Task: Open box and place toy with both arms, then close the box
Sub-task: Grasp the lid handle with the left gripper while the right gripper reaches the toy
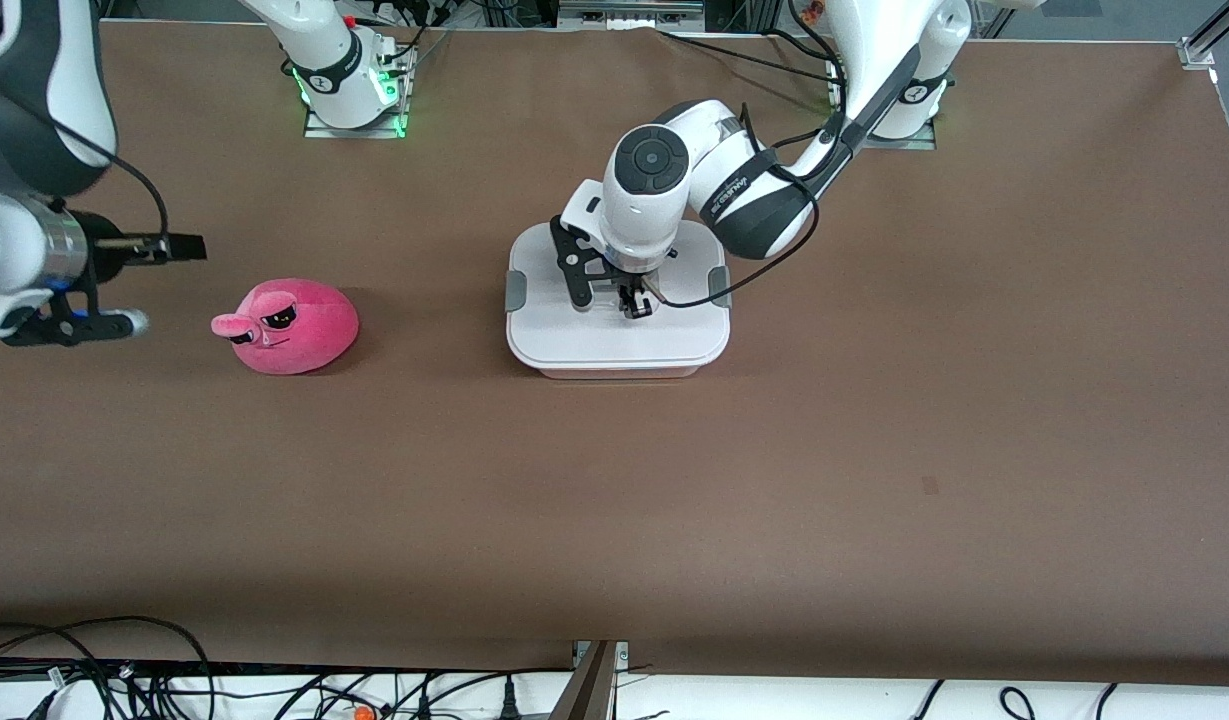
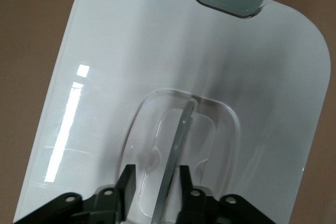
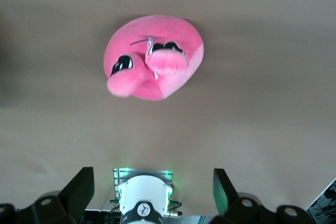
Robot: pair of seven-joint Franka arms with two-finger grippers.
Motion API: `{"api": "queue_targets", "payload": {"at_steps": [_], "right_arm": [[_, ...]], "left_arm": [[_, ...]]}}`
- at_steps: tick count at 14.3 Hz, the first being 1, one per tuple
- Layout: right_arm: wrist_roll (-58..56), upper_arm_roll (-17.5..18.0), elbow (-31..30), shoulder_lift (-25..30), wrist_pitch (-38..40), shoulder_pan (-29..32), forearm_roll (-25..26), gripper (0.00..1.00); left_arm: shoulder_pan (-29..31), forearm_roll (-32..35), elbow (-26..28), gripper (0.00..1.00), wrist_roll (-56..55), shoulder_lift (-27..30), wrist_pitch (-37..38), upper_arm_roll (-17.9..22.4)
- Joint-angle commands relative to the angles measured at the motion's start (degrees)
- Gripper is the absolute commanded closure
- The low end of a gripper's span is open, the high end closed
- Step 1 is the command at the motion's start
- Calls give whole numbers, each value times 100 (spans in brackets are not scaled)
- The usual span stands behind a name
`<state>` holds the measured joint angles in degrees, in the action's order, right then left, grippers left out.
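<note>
**Lid grasp pending, left arm**

At table centre, the box (image 1: 617,325) sits closed, white lid (image 2: 157,61) on. Left gripper (image 2: 157,182) straddles the clear handle (image 2: 176,145), fingers narrow, apparently unclamped. Right gripper (image 3: 152,182), wide, moves toward the toy (image 1: 289,327) at its table end.

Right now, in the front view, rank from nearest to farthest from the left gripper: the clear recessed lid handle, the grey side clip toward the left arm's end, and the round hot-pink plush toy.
1. Clear recessed handle: at the white lid's centre, between the left gripper's fingertips.
2. Grey side clip: on the lid's edge toward the left arm's end.
3. Hot-pink plush toy: on the table toward the right arm's end, apart from the box.
</note>
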<state>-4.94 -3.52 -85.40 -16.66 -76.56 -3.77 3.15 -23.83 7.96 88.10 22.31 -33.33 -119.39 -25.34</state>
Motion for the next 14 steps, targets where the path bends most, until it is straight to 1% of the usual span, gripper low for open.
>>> {"api": "queue_targets", "payload": {"at_steps": [1, 4, 6, 8, 9, 10, 14], "right_arm": [[-42, 9, -11, -293, -165, 25, -16, 0], [-208, 9, -739, -242, -736, 25, -16, 0], [-761, -78, -978, -250, -1009, 43, -16, 0], [-842, -131, -1233, -250, -1168, 43, -16, 0], [-895, -122, -1338, -250, -1229, 43, -16, 0], [-1095, -131, -1426, -250, -1308, 43, -16, 0], [-1685, -193, -1778, -259, -1747, 51, -16, 0]], "left_arm": [[-43, 127, -161, 100, 124, -59, 21, 3], [-43, 127, -152, 100, 142, -24, 73, -15], [-43, 118, -152, 100, 142, 28, 82, -24], [-43, 118, -170, 100, 116, 116, 100, -85], [-17, 118, -170, 100, 107, 160, 126, -207], [-17, 127, -196, 100, 107, 222, 265, -321], [27, 109, -231, 100, 107, 608, 722, -428]]}}
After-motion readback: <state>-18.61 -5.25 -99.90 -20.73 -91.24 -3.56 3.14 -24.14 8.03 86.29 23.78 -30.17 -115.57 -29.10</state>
